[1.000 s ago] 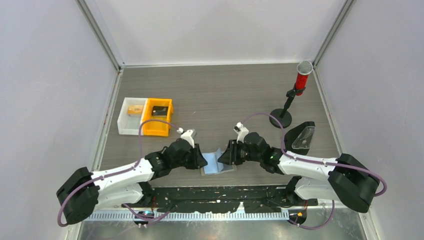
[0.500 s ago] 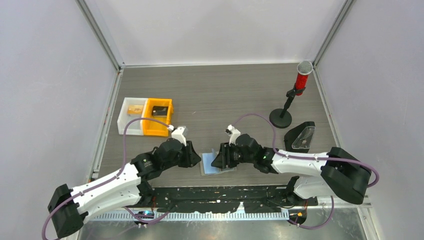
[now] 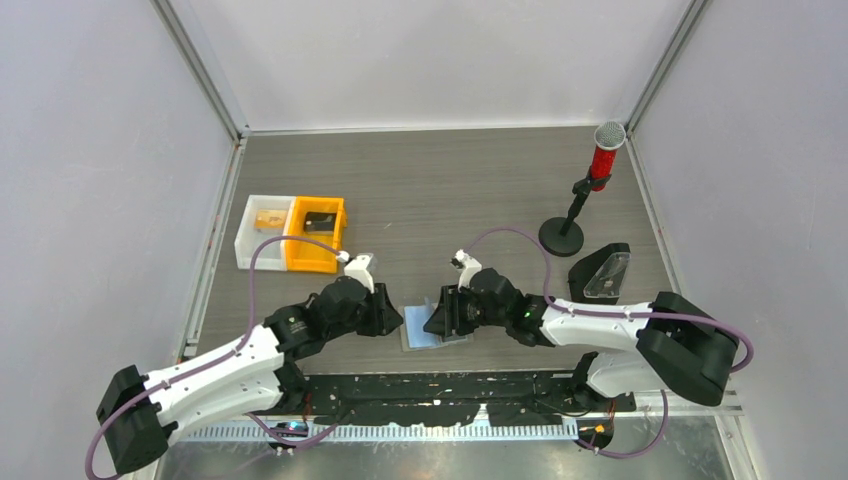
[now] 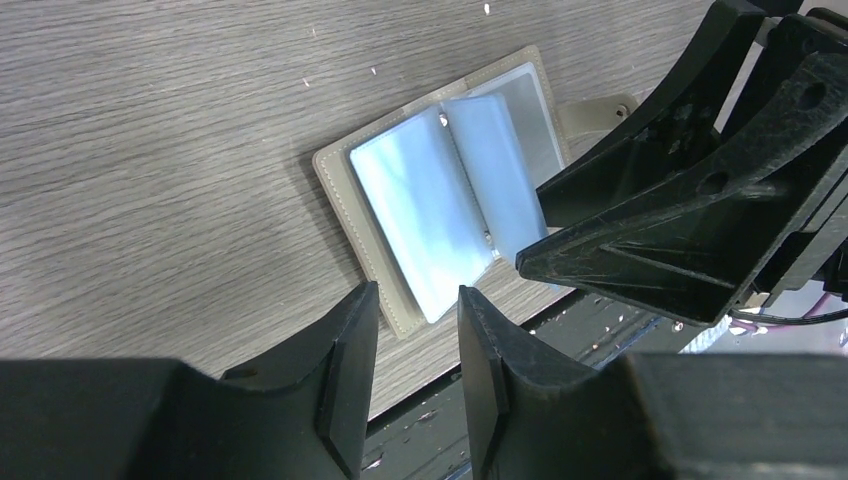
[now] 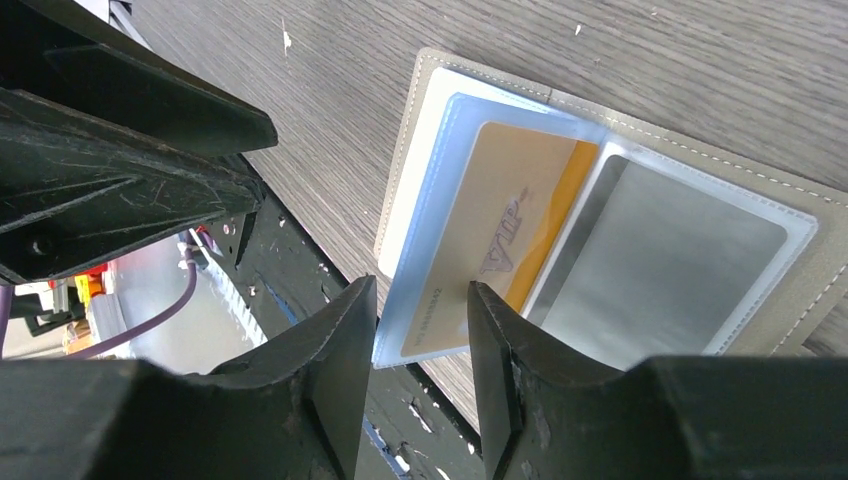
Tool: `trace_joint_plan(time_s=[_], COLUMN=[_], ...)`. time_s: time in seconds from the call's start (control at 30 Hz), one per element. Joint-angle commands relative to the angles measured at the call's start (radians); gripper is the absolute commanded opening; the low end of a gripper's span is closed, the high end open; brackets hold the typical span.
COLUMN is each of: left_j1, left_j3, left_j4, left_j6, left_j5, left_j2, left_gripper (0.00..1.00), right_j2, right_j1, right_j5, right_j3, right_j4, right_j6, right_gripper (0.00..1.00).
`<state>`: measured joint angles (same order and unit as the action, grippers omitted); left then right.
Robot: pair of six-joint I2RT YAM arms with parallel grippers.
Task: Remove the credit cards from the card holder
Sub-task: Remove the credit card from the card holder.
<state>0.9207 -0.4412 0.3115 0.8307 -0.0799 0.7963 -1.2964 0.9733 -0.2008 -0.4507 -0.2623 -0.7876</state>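
Note:
The card holder (image 3: 458,340) lies spread open at the table's near edge, between my two grippers. In the left wrist view the holder (image 4: 338,190) has a grey-brown rim, and its sleeves look light blue. In the right wrist view a clear bluish sleeve leaf stands up from the holder (image 5: 790,290), with a tan and gold card (image 5: 500,245) marked VIP inside. My left gripper (image 4: 418,305) (image 3: 396,322) is open and empty, just left of the holder. My right gripper (image 5: 422,295) (image 3: 433,322) is open, and the leaf's free corner sits between its fingers.
A white bin (image 3: 265,232) and an orange bin (image 3: 315,236) stand at the back left. A red microphone on a stand (image 3: 603,155) and a black wedge-shaped stand (image 3: 603,273) are at the right. The black base rail (image 3: 440,385) runs just below the holder.
The left arm has drawn back to the left, off the holder. The right gripper has slid left over the holder. Almost nothing has moved in the last half second.

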Motion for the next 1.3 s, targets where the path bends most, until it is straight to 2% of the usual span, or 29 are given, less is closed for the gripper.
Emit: trace_joint_plan(time_s=[0.0, 0.17, 0.33, 0.5, 0.9, 1.27], left_j1=[-0.005, -0.005, -0.005, -0.005, -0.005, -0.005], left_j3=[-0.018, -0.022, -0.018, -0.034, -0.024, -0.005], left_j4=[-0.047, -0.037, -0.054, -0.074, -0.240, -0.296], left_j6=[0.000, -0.002, 0.001, -0.011, -0.007, 0.012], left_j5=[0.004, -0.008, 0.000, 0.013, 0.075, 0.111], left_j2=[0.009, 0.011, 0.022, 0.073, 0.215, 0.335], left_gripper=[0.38, 0.39, 0.40, 0.40, 0.29, 0.23], right_j2=[-0.018, -0.067, -0.118, -0.090, 0.070, 0.036], right_j1=[0.014, 0.038, 0.044, 0.045, 0.035, -0.030], right_j5=[-0.001, 0.008, -0.001, 0.025, 0.130, 0.068], right_j3=[-0.050, -0.070, -0.064, -0.062, -0.063, -0.018], right_j4=[-0.054, -0.061, -0.099, -0.065, 0.118, 0.049], right_j6=[0.005, 0.011, -0.001, 0.019, 0.088, 0.088], right_gripper=[0.45, 0.49, 0.47, 0.47, 0.45, 0.42])
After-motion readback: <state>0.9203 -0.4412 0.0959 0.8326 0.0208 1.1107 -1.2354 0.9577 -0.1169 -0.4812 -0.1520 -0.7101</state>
